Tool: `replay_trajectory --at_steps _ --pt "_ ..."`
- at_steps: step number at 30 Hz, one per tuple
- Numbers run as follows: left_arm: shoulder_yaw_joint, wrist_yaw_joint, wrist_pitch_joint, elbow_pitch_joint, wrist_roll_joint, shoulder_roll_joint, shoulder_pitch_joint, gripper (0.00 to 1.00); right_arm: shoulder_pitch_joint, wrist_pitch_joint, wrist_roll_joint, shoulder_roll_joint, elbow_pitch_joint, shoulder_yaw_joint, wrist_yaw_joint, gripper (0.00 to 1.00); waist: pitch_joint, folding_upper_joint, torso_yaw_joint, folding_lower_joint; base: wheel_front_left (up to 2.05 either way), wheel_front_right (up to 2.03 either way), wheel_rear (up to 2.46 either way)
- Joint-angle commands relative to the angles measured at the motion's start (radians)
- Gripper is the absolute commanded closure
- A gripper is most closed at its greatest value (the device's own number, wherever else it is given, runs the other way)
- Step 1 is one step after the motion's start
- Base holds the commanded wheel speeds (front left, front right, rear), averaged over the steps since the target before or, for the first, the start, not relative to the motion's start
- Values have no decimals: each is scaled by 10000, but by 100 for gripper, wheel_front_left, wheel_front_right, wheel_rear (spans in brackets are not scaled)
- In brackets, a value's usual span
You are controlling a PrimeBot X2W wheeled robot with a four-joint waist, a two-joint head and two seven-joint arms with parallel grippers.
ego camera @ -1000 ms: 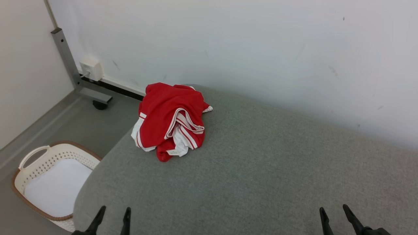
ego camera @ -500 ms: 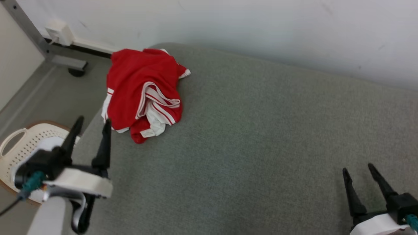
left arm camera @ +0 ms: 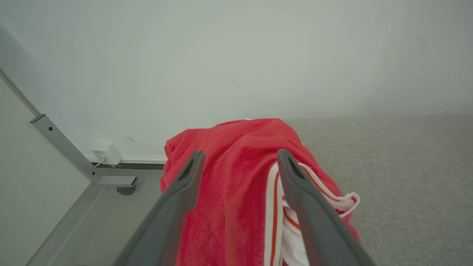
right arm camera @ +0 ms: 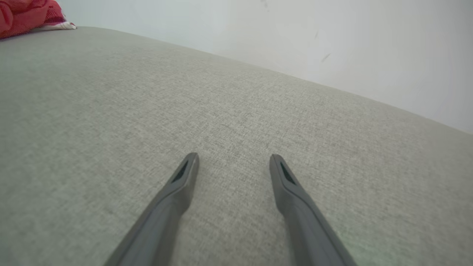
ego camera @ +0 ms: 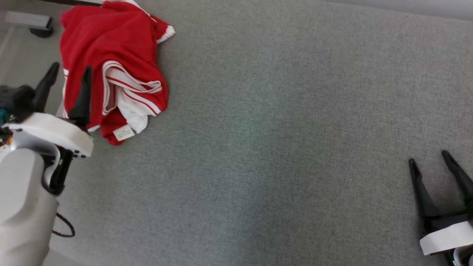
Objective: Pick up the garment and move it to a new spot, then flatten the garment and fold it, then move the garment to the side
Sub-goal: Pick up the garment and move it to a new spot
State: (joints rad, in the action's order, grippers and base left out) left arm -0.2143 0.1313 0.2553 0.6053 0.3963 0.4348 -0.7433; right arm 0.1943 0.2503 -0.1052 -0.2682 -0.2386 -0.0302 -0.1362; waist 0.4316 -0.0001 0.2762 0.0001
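The left end effector had drawn up to the crumpled red garment at upper left, fingers spread and holding nothing, so the pickup looked near.

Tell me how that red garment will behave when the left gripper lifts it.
Probably floppy: the red garment lies crumpled in soft folds, so it should drape and unfurl rather than hold shape. Likely light, being thin cloth. It sits at the grey cushion's edge, so a push might slide it off.

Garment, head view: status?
Left claw open, at garment left edge. Right claw open, over grey cushion. Garment crumpled, not gripped. Nothing blocking.
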Motion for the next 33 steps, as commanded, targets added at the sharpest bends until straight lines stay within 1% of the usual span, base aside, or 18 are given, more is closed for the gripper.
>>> replay_trajectory --at_steps 1,6,11,13,14,15,17,19,21,24,26,30,31,33 --pt "-386 -19 -77 430 258 127 -375 0 -342 -457 158 -380 -472 203 100 0 248 1 -126 -1 0 0 0" --pt "-1135 -20 -128 1571 878 252 -1254 0 -682 -866 170 -643 153 371 102 0 605 1 -121 -1 0 0 0" --pt "-1816 -20 -46 2556 1249 50 -1760 0 -977 -1253 197 -731 684 492 102 0 769 1 -70 -1 0 0 0" --pt "-2142 -19 -15 2861 1407 64 -1925 0 -1030 -1359 202 -743 851 483 102 0 777 1 -56 -1 0 0 0" --pt "-2299 -19 -3 2971 1533 31 -1997 3 -1045 -1414 205 -749 943 473 102 0 773 1 -52 -1 0 0 0" --pt "-2443 -19 16 3065 1650 -19 -2047 9 -1036 -1457 207 -748 1031 452 102 0 767 1 -49 -1 0 0 0" --pt "-2749 -19 20 3213 1845 -54 -2100 51 -1029 -1510 202 -754 1175 388 100 0 736 1 -45 -1 0 0 0" --pt "-3083 -19 26 3324 2113 -91 -2136 65 -1022 -1559 168 -749 1283 343 99 0 678 1 -45 -1 0 0 0" --pt "-3486 -19 -31 3419 2342 -101 -2135 100 -1042 -1566 126 -762 1342 311 91 0 612 1 -54 -1 0 0 0" --pt "-3985 -19 -33 3452 2765 0 -2141 100 -1073 -1517 83 -730 1353 258 78 0 470 1 -79 -1 0 0 0" --pt "-4126 -19 7 3388 3044 101 -2238 100 -1117 -1488 85 -668 1354 233 76 0 356 1 -86 -1 0 0 0" --pt "-4090 -19 95 3019 3565 417 -2404 100 -1070 -1288 13 -513 1255 120 71 0 18 1 -148 -1 0 0 0" --pt "-4090 -19 95 3019 3565 417 -2404 100 -1070 -1288 13 -513 1255 120 71 0 18 1 -148 -1 0 0 0" --pt "-4058 -19 95 2694 3737 615 -2461 100 -1039 -1170 -42 -410 1146 64 68 0 -230 1 -180 -1 0 0 0"
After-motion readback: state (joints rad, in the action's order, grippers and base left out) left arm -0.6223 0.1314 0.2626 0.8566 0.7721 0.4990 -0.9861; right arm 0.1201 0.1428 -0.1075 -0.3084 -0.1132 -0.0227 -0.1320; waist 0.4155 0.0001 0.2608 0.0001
